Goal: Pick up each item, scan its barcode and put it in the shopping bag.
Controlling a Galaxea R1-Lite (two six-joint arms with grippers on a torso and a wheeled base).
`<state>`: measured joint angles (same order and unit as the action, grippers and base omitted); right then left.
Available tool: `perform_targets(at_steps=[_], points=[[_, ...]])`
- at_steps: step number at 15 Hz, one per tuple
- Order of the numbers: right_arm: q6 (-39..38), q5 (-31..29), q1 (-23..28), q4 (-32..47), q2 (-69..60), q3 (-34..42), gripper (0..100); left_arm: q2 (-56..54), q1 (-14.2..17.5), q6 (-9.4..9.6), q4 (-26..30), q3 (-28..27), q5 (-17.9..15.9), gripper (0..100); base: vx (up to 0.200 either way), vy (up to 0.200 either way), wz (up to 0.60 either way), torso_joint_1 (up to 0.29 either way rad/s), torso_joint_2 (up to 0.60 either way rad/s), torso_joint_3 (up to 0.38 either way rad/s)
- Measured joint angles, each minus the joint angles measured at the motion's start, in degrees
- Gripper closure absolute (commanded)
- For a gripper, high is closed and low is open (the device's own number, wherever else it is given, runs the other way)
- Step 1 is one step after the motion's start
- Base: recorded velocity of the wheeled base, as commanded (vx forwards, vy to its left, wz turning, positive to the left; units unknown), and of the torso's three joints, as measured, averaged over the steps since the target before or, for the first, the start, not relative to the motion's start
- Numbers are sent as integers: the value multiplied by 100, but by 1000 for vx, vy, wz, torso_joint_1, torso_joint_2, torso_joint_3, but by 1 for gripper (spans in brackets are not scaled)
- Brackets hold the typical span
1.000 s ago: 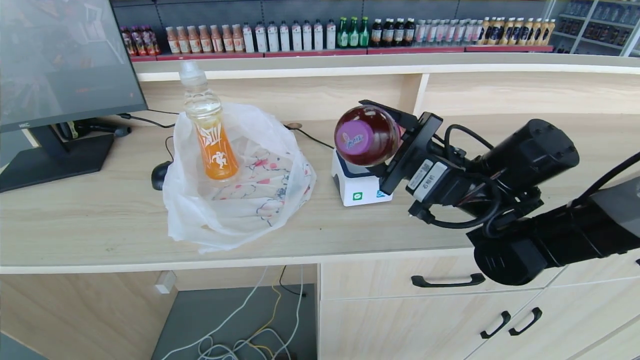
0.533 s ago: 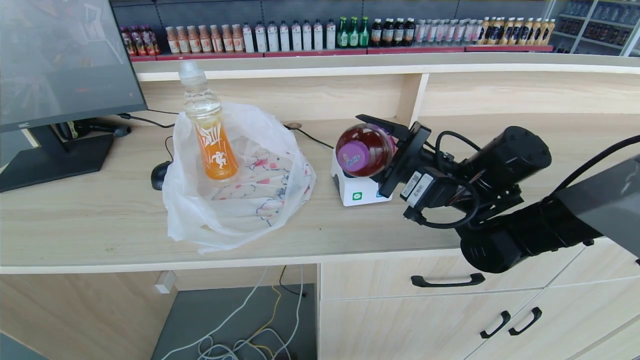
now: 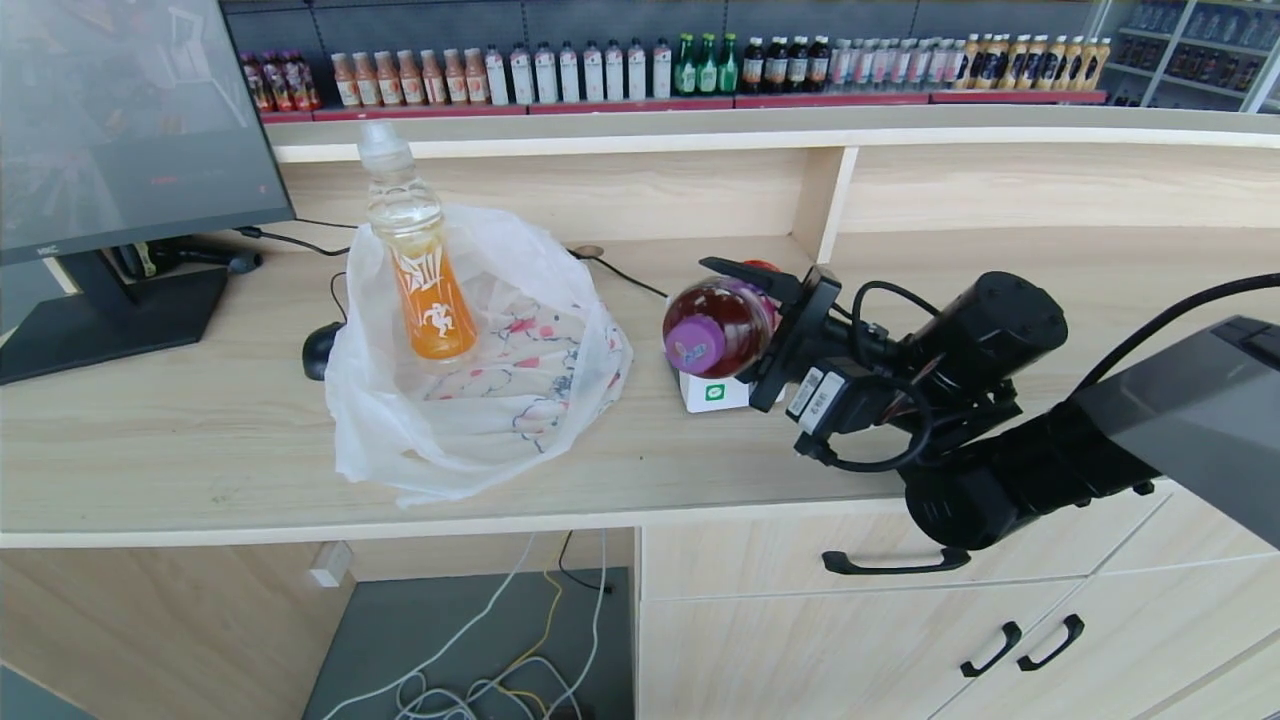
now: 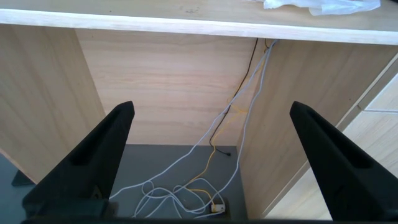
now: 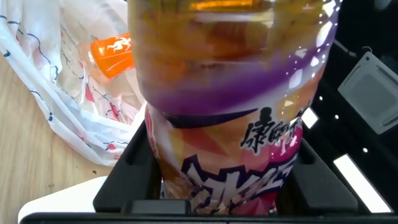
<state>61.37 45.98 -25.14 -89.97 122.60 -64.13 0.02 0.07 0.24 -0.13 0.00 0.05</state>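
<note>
The right end effector (image 3: 722,325) is clamping the dark tea bottle (image 3: 735,310) around its body, holding it on its side with the purple cap pointing toward the near left. The bottle is hanging just above the white scanner (image 3: 712,392), which is sitting on the desk (image 3: 200,450) to the right of the shopping bag (image 3: 480,400). Whether bottle and scanner are touching cannot be told. An orange drink bottle (image 3: 430,300) is standing upright inside the bag. The left end effector (image 4: 211,107) is hanging below the desk's near edge, fingers apart and gripping nothing.

The risks, as I am judging them: the bottle is covering most of the scanner, so going any lower is likely to knock or shove the small box across the desk. The label is wrapping a round body, so the barcode may be facing away from the window and the scan may be failing unnoticed. Toward the bag, the limp rim is offering a poor opening. The incoming bottle could be toppling the upright one, or snagging the plastic and dragging the bag along.
</note>
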Motion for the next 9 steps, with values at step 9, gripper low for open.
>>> perform_targets(at_steps=[9], points=[[22, 60, 11, -2, 144, -146, 100, 0, 0, 0, -2, 0, 0, 0, 0, 0, 0, 0, 0, 0]])
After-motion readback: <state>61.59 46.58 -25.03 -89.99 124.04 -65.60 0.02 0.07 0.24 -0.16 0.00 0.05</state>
